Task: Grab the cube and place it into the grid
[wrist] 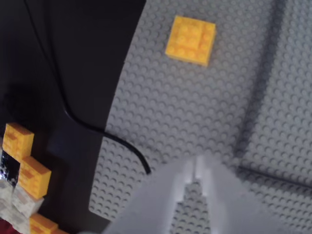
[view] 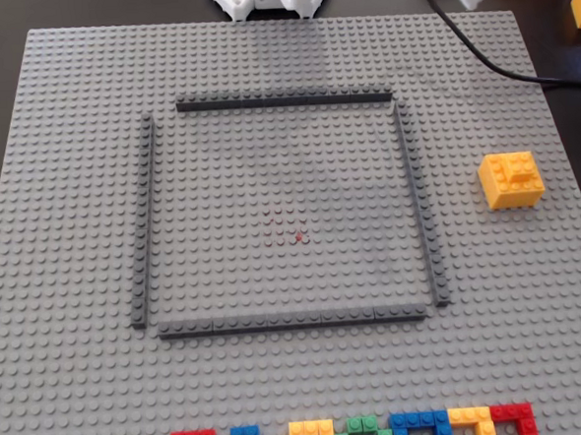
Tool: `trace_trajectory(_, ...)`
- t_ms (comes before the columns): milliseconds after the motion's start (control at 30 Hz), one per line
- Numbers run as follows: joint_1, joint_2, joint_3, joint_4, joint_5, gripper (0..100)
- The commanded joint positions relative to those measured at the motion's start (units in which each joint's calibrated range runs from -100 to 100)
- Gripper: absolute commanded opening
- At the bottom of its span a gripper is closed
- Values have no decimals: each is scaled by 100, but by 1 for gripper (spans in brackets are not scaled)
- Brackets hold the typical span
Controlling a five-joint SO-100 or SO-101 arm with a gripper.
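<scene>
Gripper (wrist: 199, 168) shut; one cube (view: 511, 179)

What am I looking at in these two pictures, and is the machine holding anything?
This is a small robot arm working over a grey studded baseplate. The fixed view looks down on the plate from a camera that stands still; the arm's white base shows at the top edge, and the white tip of its gripper at the top right. The wrist view comes from a camera riding on the arm, so the white tool pokes in from the bottom. Its two fingers sit pressed together with nothing between them, so it holds nothing.

On the plate, four dark grey strips form a square outline, the grid. A yellow-orange cube stands outside it, to the right in the fixed view. A row of coloured bricks lines the bottom edge, and a black cable crosses the top right corner.
</scene>
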Motion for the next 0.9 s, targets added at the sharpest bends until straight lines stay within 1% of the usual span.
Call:
trace_trajectory(0,61,971,-1505,149,-274,0)
trace_trajectory(267,105,2751,-3362,545,-713,0)
trace_trajectory(567,201,4660,-5293,755,-684,0)
trace_trajectory(700,194,5262,-5882,764,-630,0)
trace_trajectory(867,238,5614,-6063,843,-523,7)
